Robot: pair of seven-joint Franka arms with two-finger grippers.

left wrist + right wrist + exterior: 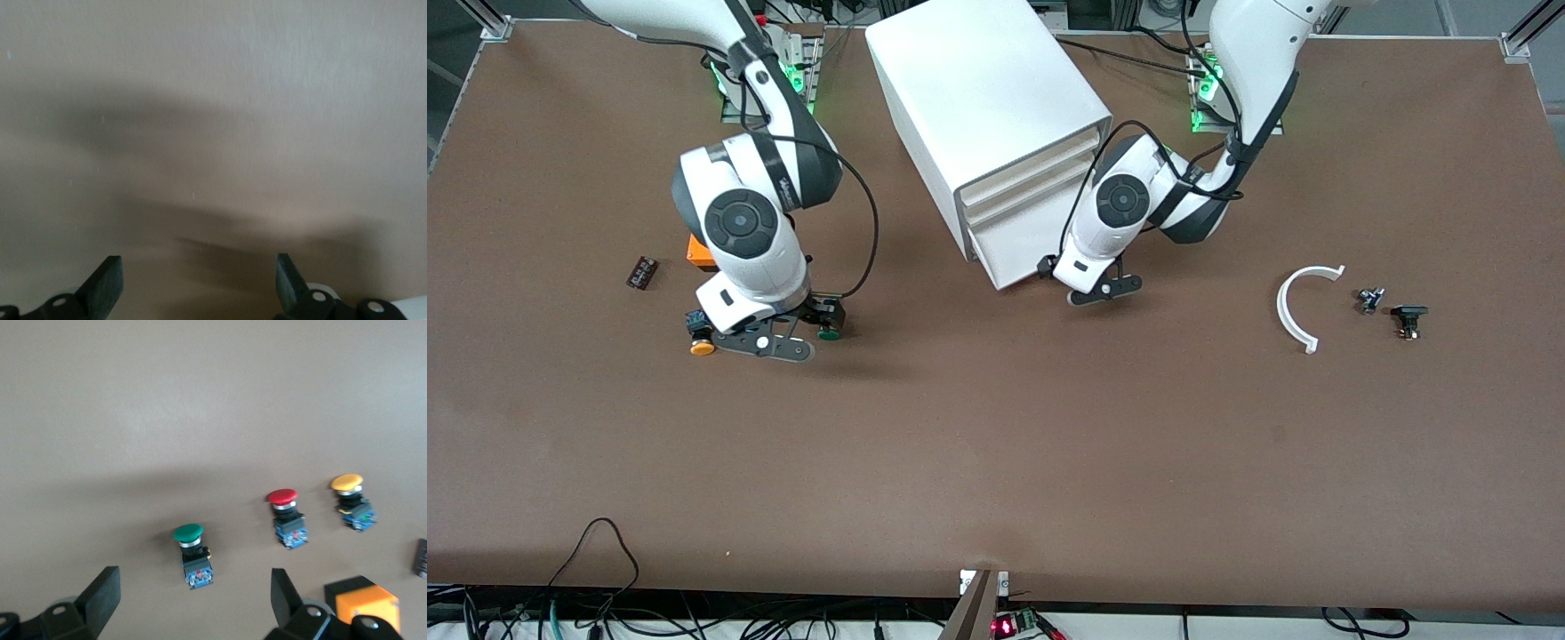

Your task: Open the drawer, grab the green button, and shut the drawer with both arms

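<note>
The white cabinet stands toward the arms' side of the table, and its bottommost drawer sticks out past the ones above. My left gripper is open and empty, low beside the drawer's front; its wrist view shows only its fingertips against a bare pale surface. The green button lies on the table toward the right arm's end. My right gripper is open over the table beside it. In the right wrist view the green button lies just ahead of the gap of the right gripper, untouched.
A red-capped button and a yellow-capped button lie in a row with the green one. An orange block and a small dark chip are close by. A white curved piece and two small black parts lie toward the left arm's end.
</note>
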